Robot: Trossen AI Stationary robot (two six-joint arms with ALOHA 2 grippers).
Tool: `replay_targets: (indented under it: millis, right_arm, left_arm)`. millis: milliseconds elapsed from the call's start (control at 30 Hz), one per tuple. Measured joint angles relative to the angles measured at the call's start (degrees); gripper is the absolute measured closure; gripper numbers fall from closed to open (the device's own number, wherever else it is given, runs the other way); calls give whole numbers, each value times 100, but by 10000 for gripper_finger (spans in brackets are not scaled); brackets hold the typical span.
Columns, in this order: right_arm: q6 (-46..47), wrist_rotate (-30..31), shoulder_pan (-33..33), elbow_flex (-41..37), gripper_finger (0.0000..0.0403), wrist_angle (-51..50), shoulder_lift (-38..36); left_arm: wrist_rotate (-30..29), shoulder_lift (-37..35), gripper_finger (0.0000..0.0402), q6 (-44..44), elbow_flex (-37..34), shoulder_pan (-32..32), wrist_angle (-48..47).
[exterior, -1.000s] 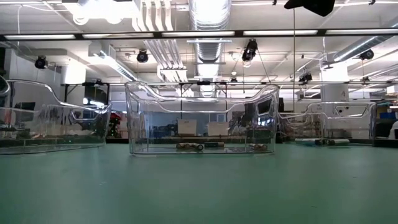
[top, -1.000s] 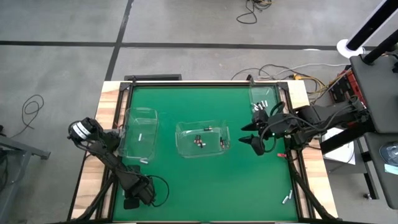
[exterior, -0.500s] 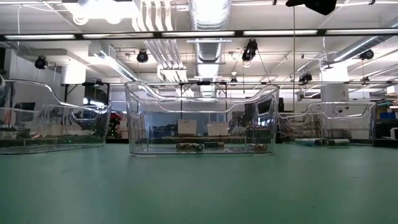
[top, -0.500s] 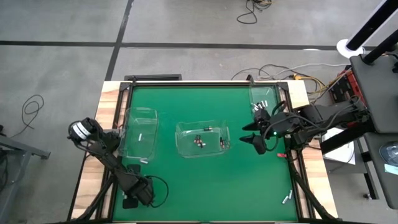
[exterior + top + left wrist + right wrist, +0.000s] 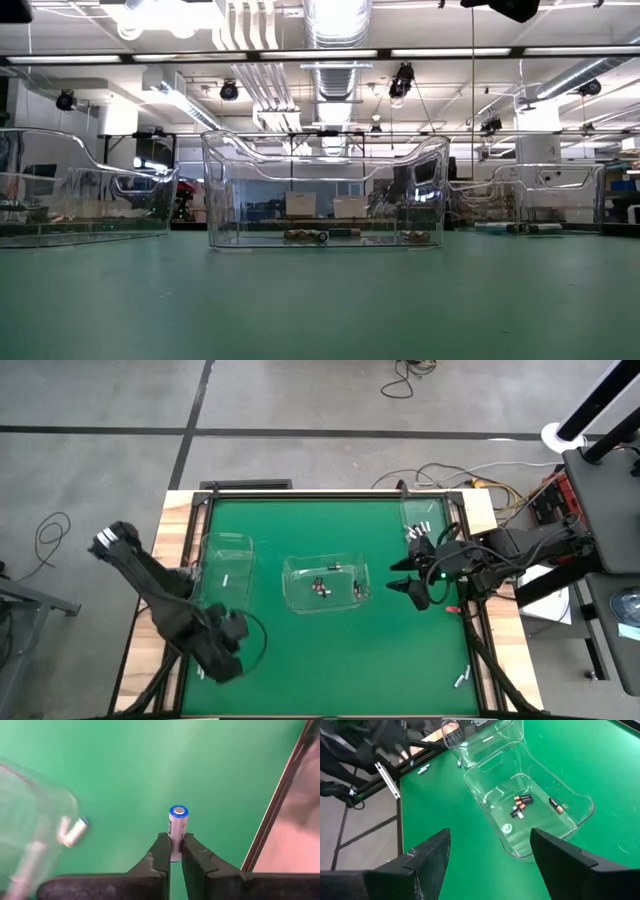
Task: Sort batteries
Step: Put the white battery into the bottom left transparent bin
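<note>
My left gripper (image 5: 208, 668) hangs over the table's near left corner, shut on a silvery battery (image 5: 176, 831) with a blue-rimmed end. Three clear bins stand on the green mat: a left bin (image 5: 225, 572), a middle bin (image 5: 326, 582) and a far right bin (image 5: 425, 520). Several batteries (image 5: 522, 800) lie on the middle bin's floor. One battery (image 5: 76, 831) lies on the mat beside the left bin. My right gripper (image 5: 405, 576) is open between the middle and right bins, above the mat, with nothing between its fingers (image 5: 427, 855). My left gripper pinches the battery's lower end (image 5: 173, 851) between its two fingertips. The battery runs along the fingers, with its blue-rimmed end (image 5: 178, 811) pointing up toward the wrist camera, away from the mat. It is lifted clear of the table.
A loose battery (image 5: 461, 680) lies near the table's near right corner. A small red object (image 5: 452, 608) sits at the right edge. A black frame rail (image 5: 280, 795) borders the mat beside my left gripper. Open green mat lies in front of the bins.
My left arm has risen from its low pose at the near left corner. Its gripper has gone up and a little toward the far edge, nearer the left bin. My right gripper has kept its place.
</note>
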Motion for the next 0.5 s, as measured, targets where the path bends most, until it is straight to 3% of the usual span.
replay_targets:
  millis: [100,167,300,500]
  right_arm:
    - [-82,-2,-40,0,145,1,20]
    - [-80,-2,-41,0,149,1,25]
    - [5,-12,-41,0,156,1,22]
    - [119,-66,-25,0,167,-1,22]
  left_arm:
    - [-599,-636,395,68,-42,213,-278]
    - [-673,-897,395,314,-100,439,-669]
    - [-274,-1234,395,978,-193,1106,-1693]
    - [157,-1257,395,2972,-262,2629,-2436]
